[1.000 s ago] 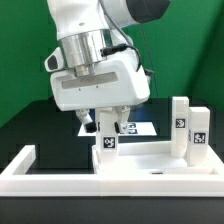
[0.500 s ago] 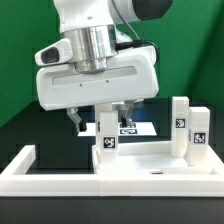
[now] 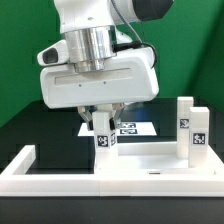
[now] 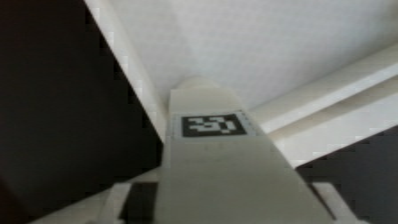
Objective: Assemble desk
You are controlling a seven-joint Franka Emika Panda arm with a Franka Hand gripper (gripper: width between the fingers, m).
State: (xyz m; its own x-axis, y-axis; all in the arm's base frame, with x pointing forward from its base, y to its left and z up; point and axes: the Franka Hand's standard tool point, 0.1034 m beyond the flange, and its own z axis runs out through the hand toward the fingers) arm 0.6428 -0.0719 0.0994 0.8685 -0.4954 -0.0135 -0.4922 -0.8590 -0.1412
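Observation:
The white desk top (image 3: 150, 162) lies flat at the front, its raised rim facing up. My gripper (image 3: 103, 127) is over its corner on the exterior view's left and is shut on a short square white leg (image 3: 103, 141), which stands upright there with its tag facing the camera. In the wrist view the leg (image 4: 222, 150) fills the middle between my fingers (image 4: 128, 200), with the desk top (image 4: 285, 50) beyond it. Two more white legs (image 3: 185, 124) (image 3: 199, 136) stand upright at the desk top's end on the exterior view's right.
The marker board (image 3: 134, 128) lies on the black table behind the desk top. The long low white border wall (image 3: 60, 182) runs along the front and turns back at the exterior view's left (image 3: 22, 157). Green backdrop behind.
My hand has turned about its axis and closed on the leg. The fingers now cover the leg's upper part, and its tag sits slightly higher than before.

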